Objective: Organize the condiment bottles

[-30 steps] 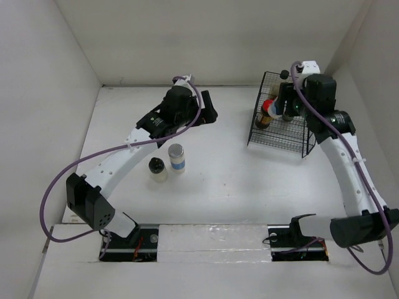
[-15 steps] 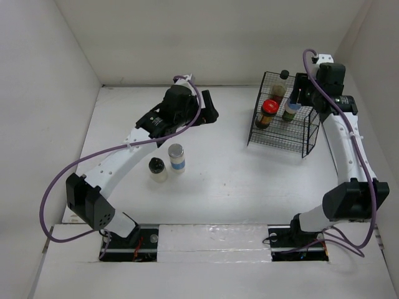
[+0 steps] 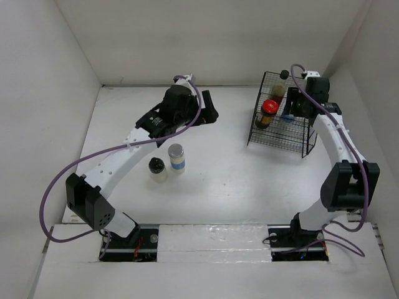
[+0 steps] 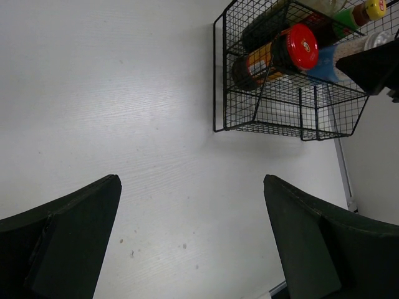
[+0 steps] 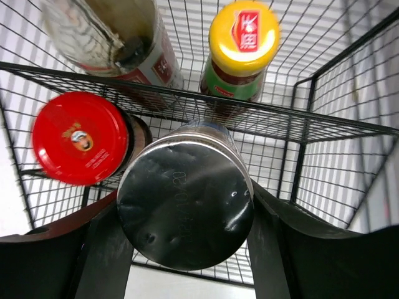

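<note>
Condiment bottles [image 4: 274, 59] are split between two spots at the moment. Biggest thing first: the white table [image 3: 237, 180], with the black wire basket [image 3: 278, 138] parked at its back right. The left gripper [image 4: 190, 243] hangs over bare tabletop, jaws spread wide, nothing in them. The right gripper [image 5: 185, 199] is at the basket's top, clamped on a silver-capped shaker [image 5: 185, 215], fingers [image 5: 274, 249] pressed to both sides. Behind it in the basket are a brown sauce bottle [image 5: 124, 31] and a yellow-capped bottle [image 5: 243, 37], with a red-lidded jar beside it on the left. Left of centre on the table, well apart from the basket, a second shaker [image 3: 177, 157] stands just beside a black-capped jar [image 3: 156, 169].
</note>
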### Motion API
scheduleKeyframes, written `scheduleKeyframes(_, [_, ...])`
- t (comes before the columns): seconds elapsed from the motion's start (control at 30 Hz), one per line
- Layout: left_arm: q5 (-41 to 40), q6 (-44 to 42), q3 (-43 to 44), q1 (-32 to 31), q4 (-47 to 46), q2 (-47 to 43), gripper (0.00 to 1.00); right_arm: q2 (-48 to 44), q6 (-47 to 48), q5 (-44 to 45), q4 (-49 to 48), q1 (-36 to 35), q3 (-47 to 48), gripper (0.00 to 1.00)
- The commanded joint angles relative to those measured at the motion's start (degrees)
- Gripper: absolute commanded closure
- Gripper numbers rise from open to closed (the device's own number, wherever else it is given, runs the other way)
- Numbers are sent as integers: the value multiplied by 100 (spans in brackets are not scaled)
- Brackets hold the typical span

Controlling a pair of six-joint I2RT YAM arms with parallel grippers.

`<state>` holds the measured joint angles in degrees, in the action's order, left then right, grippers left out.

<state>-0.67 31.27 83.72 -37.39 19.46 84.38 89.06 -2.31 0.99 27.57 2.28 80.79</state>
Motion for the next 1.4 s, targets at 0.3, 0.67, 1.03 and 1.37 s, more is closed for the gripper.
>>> scheduleKeyframes(0.3, [128, -94, 83, 3, -241, -36, 5, 877, -323, -47, -419, 26, 376, 38])
scheduleKeyframes(0.67, [-179, -226, 503, 117, -172, -220, 8, -432, -393, 1051, -85, -412, 183, 13])
scheduleKeyframes(1.03, [-1574, -359, 1083, 223, 75, -878, 70, -1823, -666, -131, -2026, -3240, -1690, 70])
scheduleKeyframes(1.37, [-1831, -209, 1209, 223, 268, -1177, 11, 532, 529, -1619, -1475, -5282, 49, 0])
